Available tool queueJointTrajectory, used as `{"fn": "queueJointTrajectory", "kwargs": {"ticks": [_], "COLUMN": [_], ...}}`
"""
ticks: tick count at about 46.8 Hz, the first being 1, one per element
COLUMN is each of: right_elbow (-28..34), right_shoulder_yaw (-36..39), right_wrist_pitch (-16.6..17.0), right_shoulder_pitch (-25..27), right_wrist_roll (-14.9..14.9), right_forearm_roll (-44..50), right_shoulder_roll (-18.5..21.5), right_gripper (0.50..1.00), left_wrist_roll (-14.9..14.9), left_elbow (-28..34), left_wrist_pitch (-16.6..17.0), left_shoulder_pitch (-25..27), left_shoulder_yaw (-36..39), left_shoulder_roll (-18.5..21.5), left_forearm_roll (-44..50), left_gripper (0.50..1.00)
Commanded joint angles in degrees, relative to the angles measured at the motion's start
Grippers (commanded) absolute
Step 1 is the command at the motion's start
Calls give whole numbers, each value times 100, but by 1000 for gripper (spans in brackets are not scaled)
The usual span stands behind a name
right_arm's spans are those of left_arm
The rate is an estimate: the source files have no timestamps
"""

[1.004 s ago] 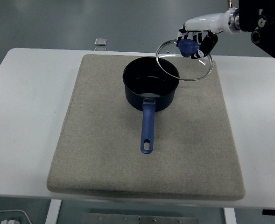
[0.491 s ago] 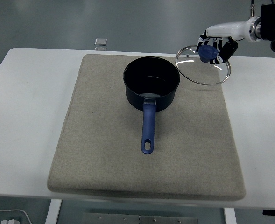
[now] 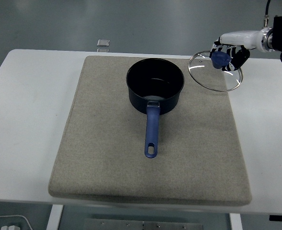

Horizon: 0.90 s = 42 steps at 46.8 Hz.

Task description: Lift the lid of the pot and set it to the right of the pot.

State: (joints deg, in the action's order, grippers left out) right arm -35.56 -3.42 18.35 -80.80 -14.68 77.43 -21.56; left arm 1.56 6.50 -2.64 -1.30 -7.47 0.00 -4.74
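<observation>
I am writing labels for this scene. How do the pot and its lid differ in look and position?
The dark blue pot is opaque and stands on the grey mat; the round glass lid is transparent, metal-rimmed, and held tilted by the right hand, to the right of the pot. The pot has a long handle, the lid a knob. Both are blue.

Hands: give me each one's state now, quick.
Left hand: not in view.
Right hand: fingers closed on the knob of the glass lid.
</observation>
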Motion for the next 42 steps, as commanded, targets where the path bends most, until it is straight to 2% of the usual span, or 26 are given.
{"fn": "queueJointTrajectory", "kwargs": {"ticks": [1,22,35,37,42], "right_elbow": [5,14,76,76,67], "right_shoulder_yaw": [-9,-80,-62,-45,-10], "right_wrist_pitch": [-50,-411,-411,-419,-411], "right_shoulder_pitch": [64,398,539,548,548], "right_wrist_roll": [9,62,62,62,62], "right_forearm_roll": [0,9,-9,-9,-9], "right_shoulder_roll": [21,258,355,363,372], "right_gripper": [500,500,596,623,772], "left_wrist_roll": [2,2,2,2,-7], "left_elbow": [0,0,0,0,0], "left_wrist_pitch": [1,1,1,1,1], "left_shoulder_pitch": [7,-2,7,7,7], "left_shoulder_yaw": [0,0,0,0,0], "left_shoulder_roll": [0,0,0,0,0], "left_forearm_roll": [0,0,0,0,0], "left_gripper": [1000,1000,1000,1000,1000]}}
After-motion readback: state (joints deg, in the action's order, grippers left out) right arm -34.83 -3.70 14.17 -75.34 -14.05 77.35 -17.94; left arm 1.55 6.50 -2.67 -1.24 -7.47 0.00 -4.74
